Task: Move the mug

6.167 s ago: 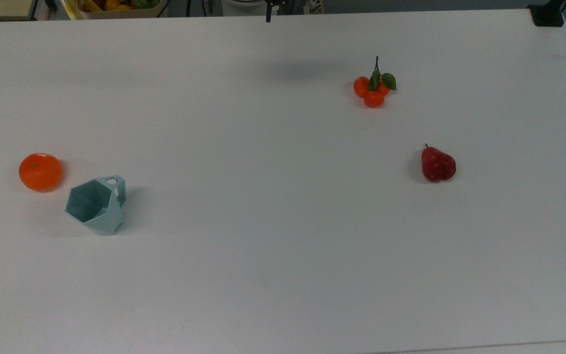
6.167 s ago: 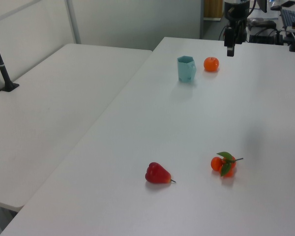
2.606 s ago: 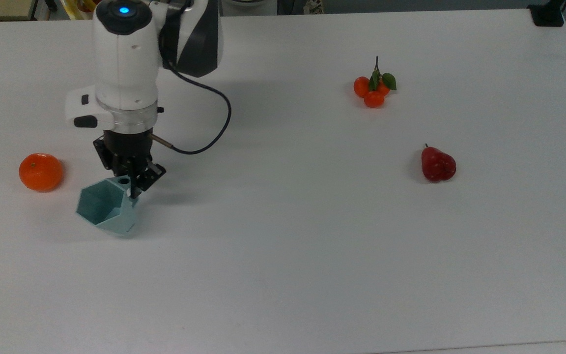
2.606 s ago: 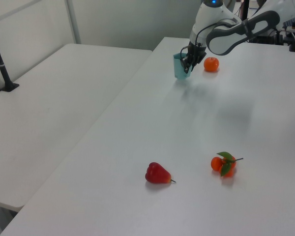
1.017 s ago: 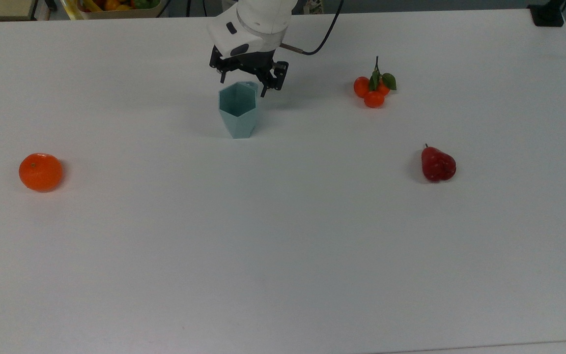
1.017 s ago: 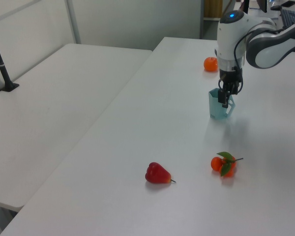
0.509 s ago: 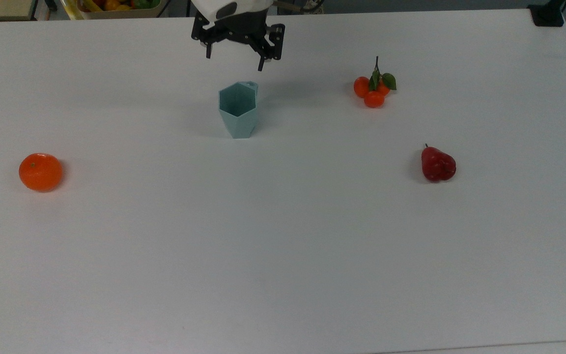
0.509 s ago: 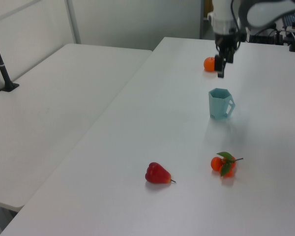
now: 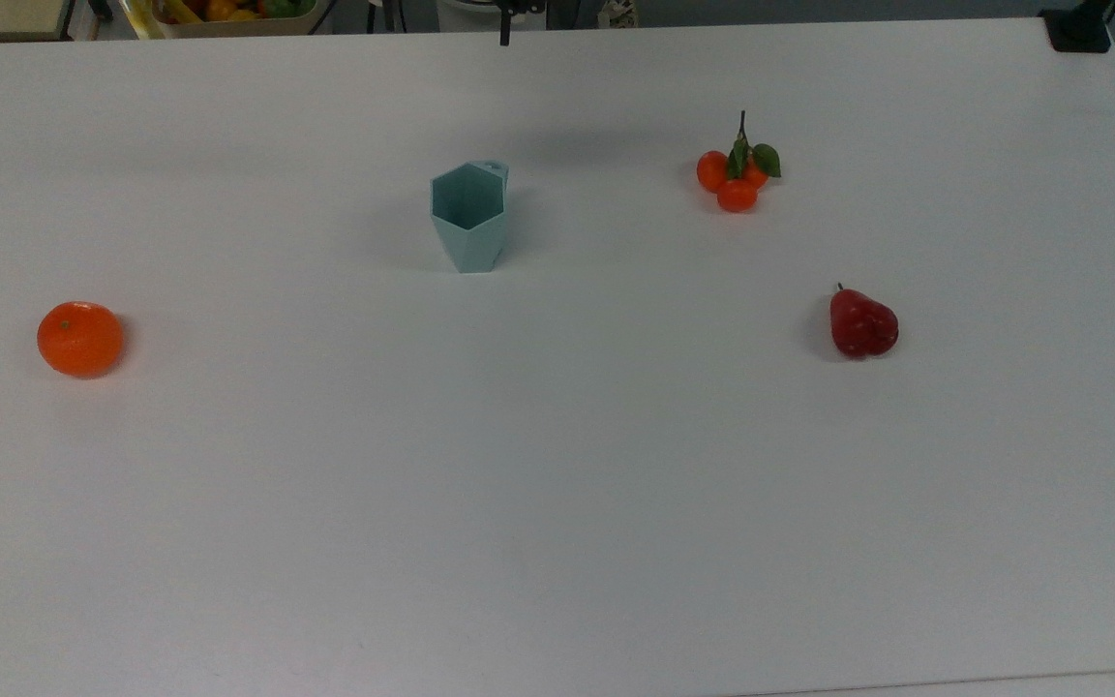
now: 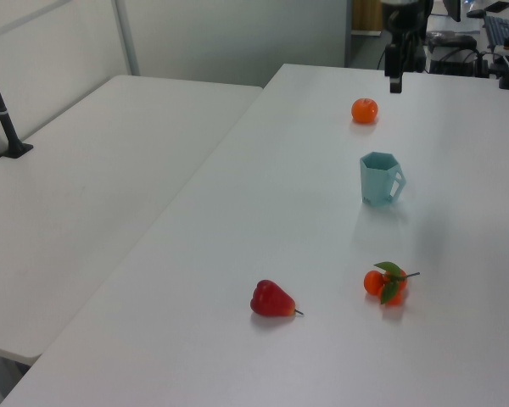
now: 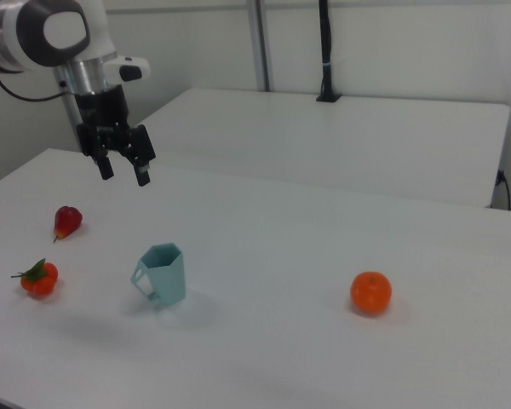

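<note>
— Mug (image 9: 467,215) placement first: where is it sitting, and is anything holding it?

— It is standing upright on the white surface (image 9: 557,503), rim up and narrow base down, in the far middle of the top view, with its small tab handle pointing toward the far edge. Nothing is touching it. The tool (image 11: 124,164) is hanging well above the surface in the right view, its fingers spread apart and carrying nothing. I am reading that as the mug being set down and let go, so the move is looking finished.

— Why is it resting so squarely?

— The base is sitting flat, and the mug is showing no lean in the left view or the right view. Upright suits it, since the tapered body would likely roll in an arc if it were lying on its side.

— How much room is there around it?

— Plenty. The orange (image 9: 79,338) is lying well apart toward the top view's left, the cluster of small tangerines (image 9: 738,178) well apart toward the top view's right, and the red pear-shaped fruit (image 9: 862,324) farther right and nearer the camera. The mug is sitting nearer the far edge than the near one, yet bare surface is separating it from that edge. The wide near half is offering open space for any further shifting.
</note>
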Robot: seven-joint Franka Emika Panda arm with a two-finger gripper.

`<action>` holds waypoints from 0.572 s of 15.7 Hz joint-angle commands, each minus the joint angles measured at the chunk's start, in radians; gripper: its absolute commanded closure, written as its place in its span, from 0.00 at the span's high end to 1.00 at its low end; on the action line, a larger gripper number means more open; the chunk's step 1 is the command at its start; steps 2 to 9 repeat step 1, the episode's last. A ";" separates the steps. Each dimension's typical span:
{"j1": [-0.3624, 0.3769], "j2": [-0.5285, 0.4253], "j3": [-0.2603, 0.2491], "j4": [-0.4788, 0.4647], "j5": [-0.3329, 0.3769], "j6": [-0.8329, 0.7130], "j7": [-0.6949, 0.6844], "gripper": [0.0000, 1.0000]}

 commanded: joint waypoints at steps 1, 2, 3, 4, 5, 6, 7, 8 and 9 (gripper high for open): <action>-0.014 -0.028 -0.012 0.004 0.024 -0.023 -0.028 1.00; -0.014 -0.028 -0.012 0.004 0.024 -0.023 -0.028 1.00; -0.014 -0.028 -0.012 0.004 0.024 -0.023 -0.028 1.00; -0.014 -0.028 -0.012 0.004 0.024 -0.023 -0.028 1.00; -0.014 -0.028 -0.012 0.004 0.024 -0.023 -0.028 1.00; -0.014 -0.028 -0.012 0.004 0.024 -0.023 -0.028 1.00; -0.014 -0.028 -0.012 0.004 0.024 -0.023 -0.028 1.00; -0.014 -0.028 -0.012 0.004 0.024 -0.023 -0.028 1.00; -0.014 -0.028 -0.012 0.004 0.024 -0.023 -0.028 1.00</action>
